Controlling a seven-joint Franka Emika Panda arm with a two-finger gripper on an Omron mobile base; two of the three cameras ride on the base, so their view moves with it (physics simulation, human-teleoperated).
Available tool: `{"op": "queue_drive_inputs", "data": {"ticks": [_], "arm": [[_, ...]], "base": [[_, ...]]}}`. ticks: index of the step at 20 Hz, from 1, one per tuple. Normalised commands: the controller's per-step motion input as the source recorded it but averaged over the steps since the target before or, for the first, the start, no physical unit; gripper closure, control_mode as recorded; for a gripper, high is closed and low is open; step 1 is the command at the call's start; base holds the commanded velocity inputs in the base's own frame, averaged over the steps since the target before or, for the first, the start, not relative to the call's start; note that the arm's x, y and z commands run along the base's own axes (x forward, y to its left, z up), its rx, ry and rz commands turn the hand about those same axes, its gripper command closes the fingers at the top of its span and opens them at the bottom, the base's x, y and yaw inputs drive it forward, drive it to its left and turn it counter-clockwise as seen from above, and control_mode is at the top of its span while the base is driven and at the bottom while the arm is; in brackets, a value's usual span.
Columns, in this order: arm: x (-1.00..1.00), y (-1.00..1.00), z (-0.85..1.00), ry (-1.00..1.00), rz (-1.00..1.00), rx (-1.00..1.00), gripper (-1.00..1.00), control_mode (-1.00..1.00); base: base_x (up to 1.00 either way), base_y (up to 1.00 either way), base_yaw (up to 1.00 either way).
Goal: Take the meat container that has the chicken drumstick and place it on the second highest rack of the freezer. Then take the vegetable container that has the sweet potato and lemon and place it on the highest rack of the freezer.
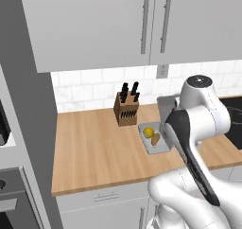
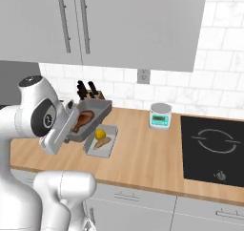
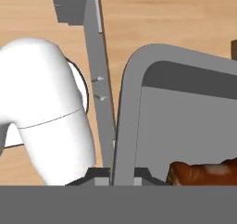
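Note:
The meat container (image 2: 97, 111), a grey tray, hangs tilted above the wooden counter (image 1: 94, 147). My gripper (image 3: 122, 176) is shut on its rim (image 3: 124, 126). The reddish-brown chicken drumstick (image 2: 83, 119) lies inside it and also shows at the lower right of the hand view (image 3: 203, 172). Just below it on the counter sits the vegetable container (image 2: 108, 149), a pale tray with the yellow lemon (image 2: 99, 133) and the tan sweet potato (image 2: 102, 141). From the left base view this tray (image 1: 152, 149), the lemon (image 1: 148, 132) and the sweet potato (image 1: 155, 139) lie beside my arm. The freezer and its racks are out of view.
A wooden knife block (image 1: 126, 108) stands at the back of the counter. To the right are a teal kitchen scale (image 2: 160, 115) and a black cooktop (image 2: 214, 144). White wall cupboards (image 1: 104, 20) hang overhead. A tall dark grey panel (image 1: 28, 105) borders the counter's left end.

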Motion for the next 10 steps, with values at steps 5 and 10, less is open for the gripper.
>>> {"op": "queue_drive_inputs", "data": {"ticks": [5, 10], "arm": [[-0.38, -0.09, 0.18, -0.01, 0.23, -0.03, 1.0, -1.0], [-0.14, 0.0, 0.57, 0.0, 0.2, 0.0, 1.0, -1.0]], "base": [[0.0, 0.0, 0.0], [0.0, 0.0, 0.0]]}}
